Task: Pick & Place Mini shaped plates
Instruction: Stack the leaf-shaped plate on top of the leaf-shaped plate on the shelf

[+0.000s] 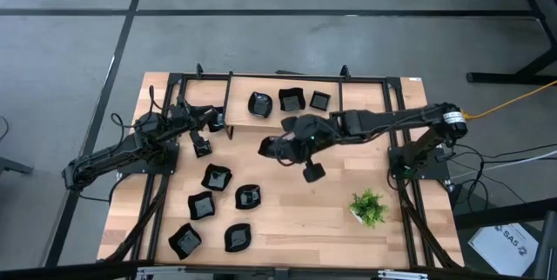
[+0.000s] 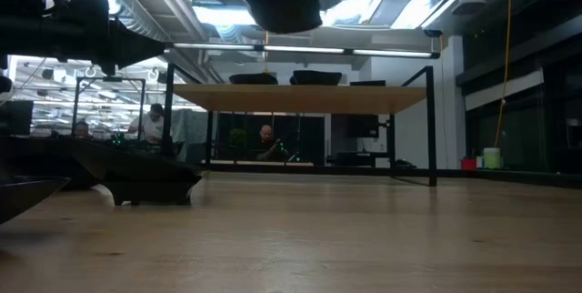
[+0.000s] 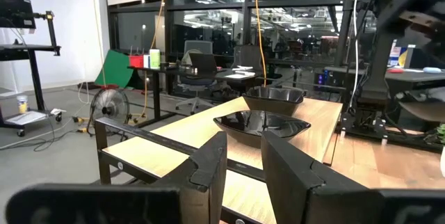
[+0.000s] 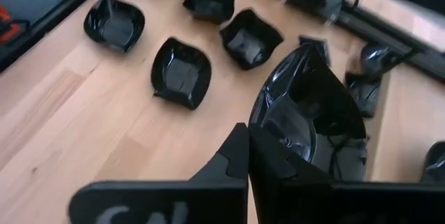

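Glossy black mini shaped plates [image 1: 248,196] in two groups in the high view: five loose on the wooden tabletop [image 1: 331,219] at lower left of centre, three in a row on the raised shelf [image 1: 239,110] at upper centre

Right tool [image 4: 247,132] near frame centre in the high view, just below the shelf, clenched on the rim of one more plate [image 4: 306,106], lifted clear of the wood and tilted; same plate seen from beneath at the top of the low view

Left tool [image 3: 243,142] at centre left in the high view, beside the shelf's left end, fingers [image 3: 208,165] parted and grasping nothing, facing two of the shelf plates

Small green potted plant [image 1: 368,206] at lower right of the high view, well apart from every plate
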